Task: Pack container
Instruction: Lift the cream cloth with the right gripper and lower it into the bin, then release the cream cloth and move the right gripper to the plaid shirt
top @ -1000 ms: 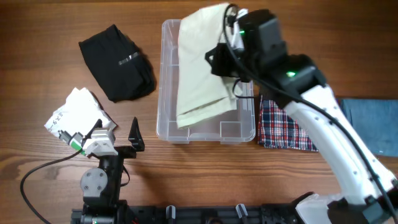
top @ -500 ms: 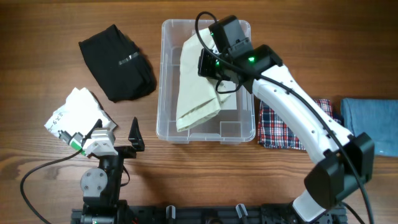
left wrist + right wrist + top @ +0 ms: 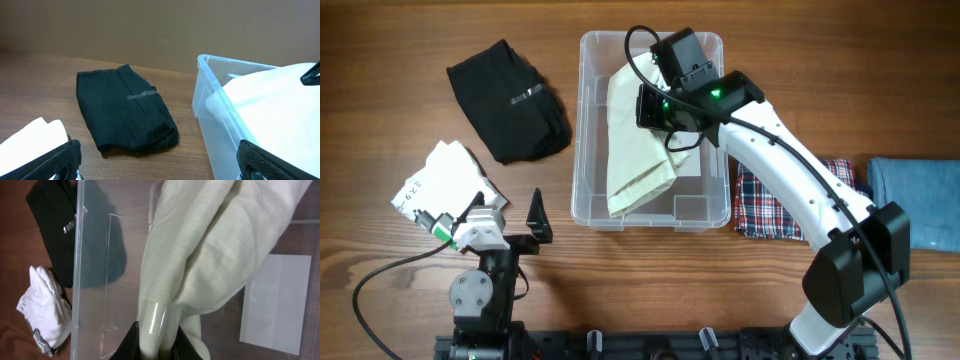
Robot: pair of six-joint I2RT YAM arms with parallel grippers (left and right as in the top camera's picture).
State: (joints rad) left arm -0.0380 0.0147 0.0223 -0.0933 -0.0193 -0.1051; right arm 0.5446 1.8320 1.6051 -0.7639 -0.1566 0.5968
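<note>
1. Table (image 3: 400,40): brown wood grain, carrying all the items below.
2. Right arm (image 3: 800,180): white and black, reaching from the near right edge across to the container.
3. Container (image 3: 582,120): clear plastic tub, lidless, at far centre of the table. A blank white label (image 3: 274,297) lies on its floor.
4. Cream cloth (image 3: 635,140): woven, loosely folded, lying inside the container along its left half; its right side is bunched up at the right hand.
5. Black garment (image 3: 510,100): folded, left of the container and apart from it. It bears a small grey tag whose writing is too small to read.
6. Blue denim piece (image 3: 920,200): folded, at the right edge of the table.
7. Plaid cloth (image 3: 775,205): red, white and blue check, between the container and the denim.
8. White cloth (image 3: 445,185): crumpled, near left, with a printed tag that is illegible.
9. Right hand (image 3: 156,345): over the container, fingers clamped on the cream cloth.
10. Left hand (image 3: 157,155): at near left, fingers spread wide, holding nothing.
</note>
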